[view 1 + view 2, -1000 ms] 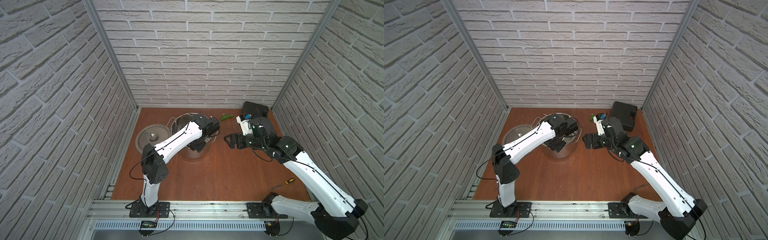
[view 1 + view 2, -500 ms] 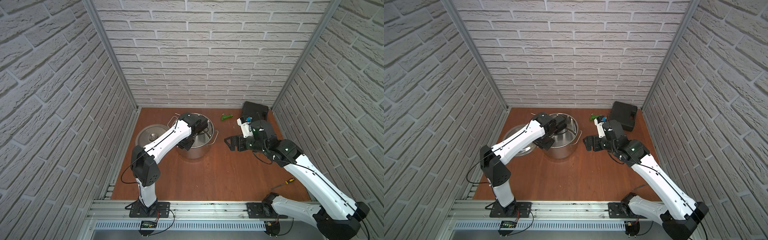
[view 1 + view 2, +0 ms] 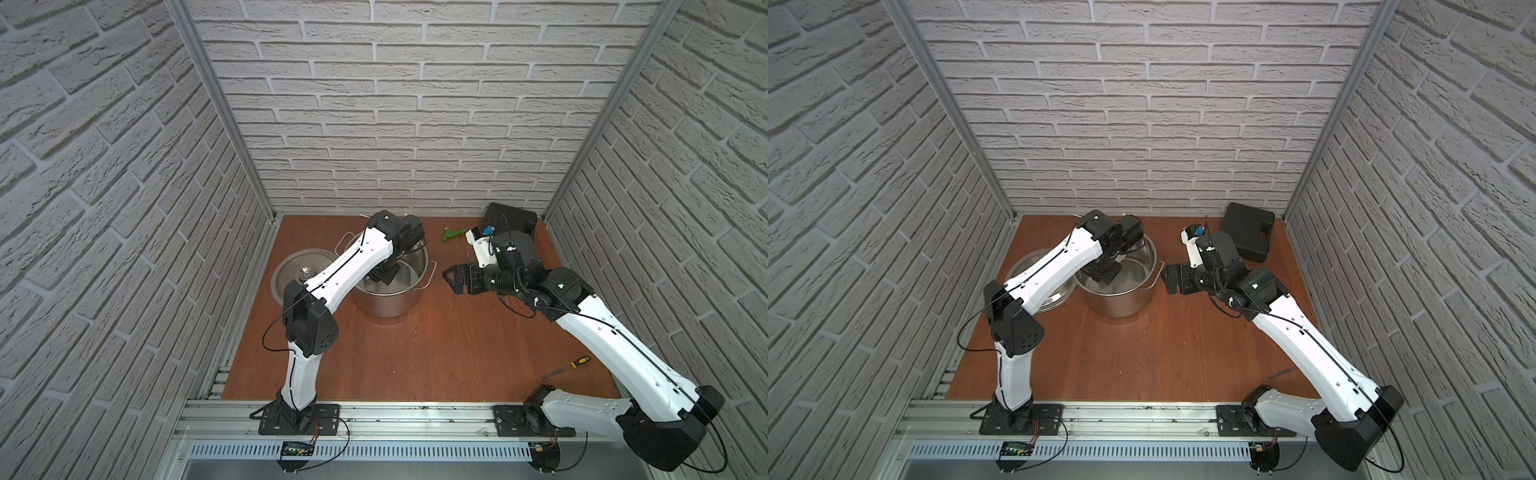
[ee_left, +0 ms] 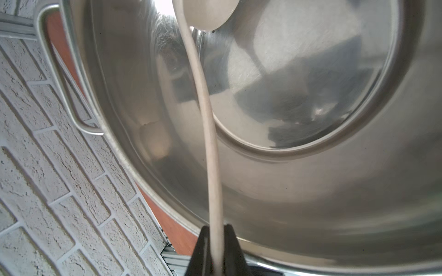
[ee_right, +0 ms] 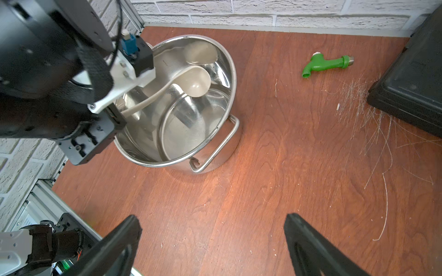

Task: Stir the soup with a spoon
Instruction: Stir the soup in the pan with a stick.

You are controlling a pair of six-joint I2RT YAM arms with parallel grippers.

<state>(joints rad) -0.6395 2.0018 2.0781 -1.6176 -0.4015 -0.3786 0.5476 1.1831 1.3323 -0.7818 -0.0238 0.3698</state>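
- Left gripper (image 4: pixel 216 230) clenched on the spoon (image 4: pixel 207 124) at its handle end.
- Handle runs straight out from my jaws; the spoon's bowl hangs inside the pot (image 4: pixel 311 196).
- Right gripper (image 5: pixel 211 216) spread, empty, beside the pot; left arm is nearer.

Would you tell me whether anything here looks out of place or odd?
The pot looks dry: bare steel shows beneath the spoon in the left gripper, no soup visible. A green tap fitting and a screwdriver lie on the table, odd beside cookware; its wood near the black case is scratched.
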